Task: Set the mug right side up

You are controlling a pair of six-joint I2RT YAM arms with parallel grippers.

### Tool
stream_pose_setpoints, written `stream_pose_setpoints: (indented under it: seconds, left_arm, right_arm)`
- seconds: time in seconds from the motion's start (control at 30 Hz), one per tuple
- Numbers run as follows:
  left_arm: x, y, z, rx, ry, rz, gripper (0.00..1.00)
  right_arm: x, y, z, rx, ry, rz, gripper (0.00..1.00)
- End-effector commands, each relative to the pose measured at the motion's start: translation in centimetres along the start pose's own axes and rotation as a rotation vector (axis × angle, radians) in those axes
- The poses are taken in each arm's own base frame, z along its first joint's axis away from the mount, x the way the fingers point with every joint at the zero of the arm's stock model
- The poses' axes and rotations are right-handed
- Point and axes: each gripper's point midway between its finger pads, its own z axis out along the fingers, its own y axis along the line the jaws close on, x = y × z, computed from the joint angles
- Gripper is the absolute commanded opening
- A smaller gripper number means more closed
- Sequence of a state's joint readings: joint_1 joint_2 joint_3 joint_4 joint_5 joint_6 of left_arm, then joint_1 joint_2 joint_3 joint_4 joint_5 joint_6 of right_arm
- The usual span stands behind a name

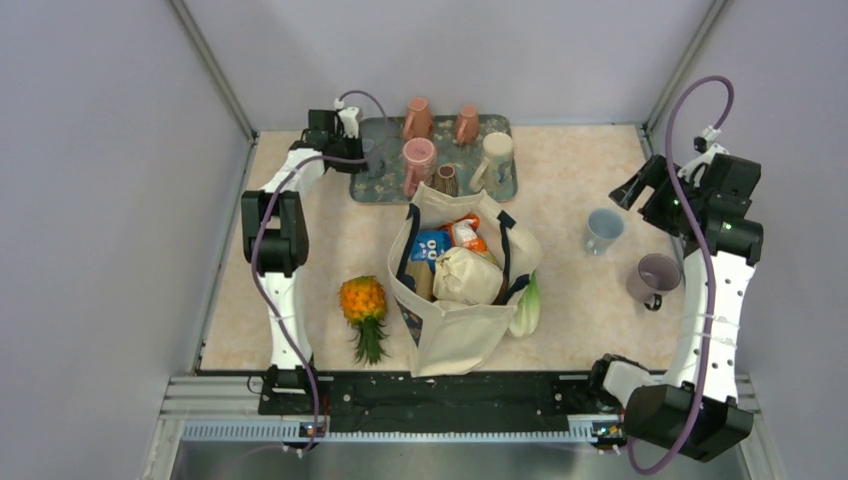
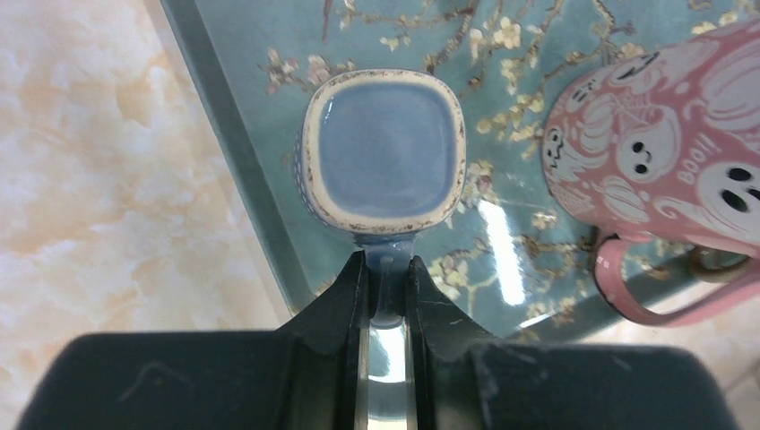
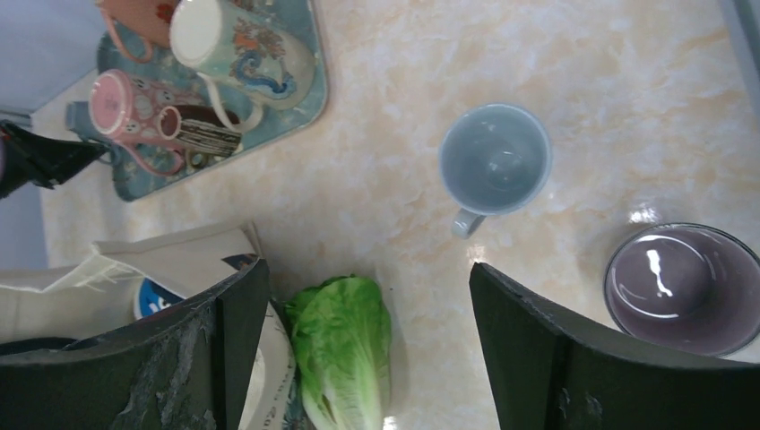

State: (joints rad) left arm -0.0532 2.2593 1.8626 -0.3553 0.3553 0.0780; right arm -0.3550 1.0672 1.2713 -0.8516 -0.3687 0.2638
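Observation:
A small blue mug point(image 2: 385, 148) with a cream rim stands on the teal floral tray point(image 2: 269, 54) near its left edge. It shows a flat blue face toward the wrist camera, seemingly its base. My left gripper point(image 2: 387, 285) is shut on the mug's handle point(image 2: 387, 260). In the top view the left gripper point(image 1: 350, 150) sits at the tray's point(image 1: 385, 192) left edge. My right gripper point(image 3: 367, 269) is open and empty, held above the table on the right side point(image 1: 634, 192).
Several other mugs lie on the tray, among them a pink ghost mug point(image 2: 654, 152). A filled tote bag point(image 1: 455, 300) stands mid-table, with a pineapple point(image 1: 363, 305) and lettuce point(image 3: 345, 349) beside it. A light blue mug point(image 3: 495, 159) and a purple mug point(image 3: 681, 287) stand upright at right.

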Motion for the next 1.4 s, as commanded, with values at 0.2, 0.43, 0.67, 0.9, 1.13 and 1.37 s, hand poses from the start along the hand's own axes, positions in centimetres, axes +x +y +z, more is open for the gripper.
stream_pose_setpoints:
  seconds: [0.2,0.43,0.67,0.9,1.13,1.37]
  left_arm:
    - [-7.4,-3.3,-7.7,0.08,-0.164,-0.173,0.0]
    - [-9.7,-4.7,-10.9,0.149,-0.209,-0.255,0.0]
    - [-14.8,-8.3,-17.6,0.248,-0.334,-0.252,0.0]
    - [-18.6,-12.4,-24.6,0.358,-0.417,-0.174,0.0]
    - [-20.8,-18.3,-31.8,0.47,-0.469,-0.082,0.0]
    - [-19.5,-25.1,-34.9,0.689,-0.396,-0.069,0.0]
  right_arm:
    - [-0.4,9.2,-0.8,-0.304,-0.053,0.001,0.82]
    - [0.3,14.7,-1.0,-0.458,-0.045,0.019,0.82]
    - [1.2,22.8,-1.8,-0.656,-0.052,-0.019,0.82]
    - [2.2,32.2,-2.1,-0.901,-0.032,-0.045,0.82]
    - [0.8,37.4,-2.9,-1.101,-0.101,0.038,0.82]
    - [0.1,40.8,-5.2,-1.316,-0.125,0.093,0.82]
